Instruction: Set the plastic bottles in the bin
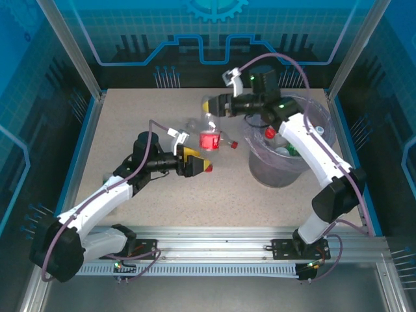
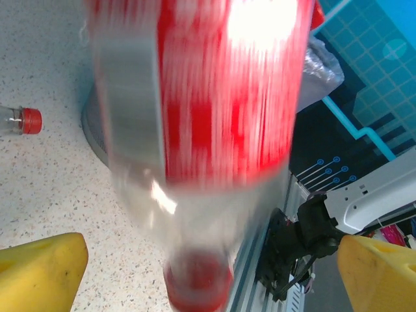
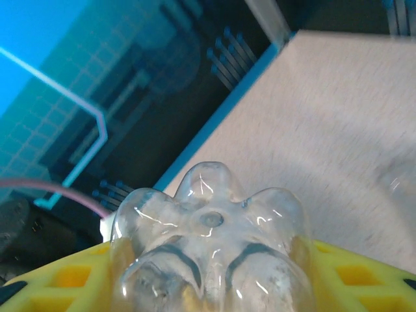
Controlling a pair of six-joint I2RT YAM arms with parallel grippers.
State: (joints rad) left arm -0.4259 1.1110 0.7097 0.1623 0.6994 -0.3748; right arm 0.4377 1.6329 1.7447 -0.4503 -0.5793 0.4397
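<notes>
A red-labelled plastic bottle [image 2: 214, 110] is blurred with motion between the wide-apart yellow fingers [image 2: 45, 273] of my open left gripper [image 2: 211, 260], its red cap farther from the camera than its label. From above, this bottle [image 1: 209, 140] is just beyond the left gripper [image 1: 198, 166], left of the bin [image 1: 276, 172]. My right gripper [image 3: 208, 273] is shut on a clear bottle [image 3: 208, 221], whose lobed base faces the camera. The right gripper [image 1: 209, 105] hovers over the table's far middle. Another red-capped bottle [image 1: 229, 144] lies by the bin.
The bin holds a lavender bag [image 1: 318, 123] and some bottles, one red-capped [image 1: 270, 133]. In the left wrist view the lying bottle [image 2: 19, 121] is at the left. Blue walls ring the table, with a metal rail [image 1: 214, 244] along its near edge.
</notes>
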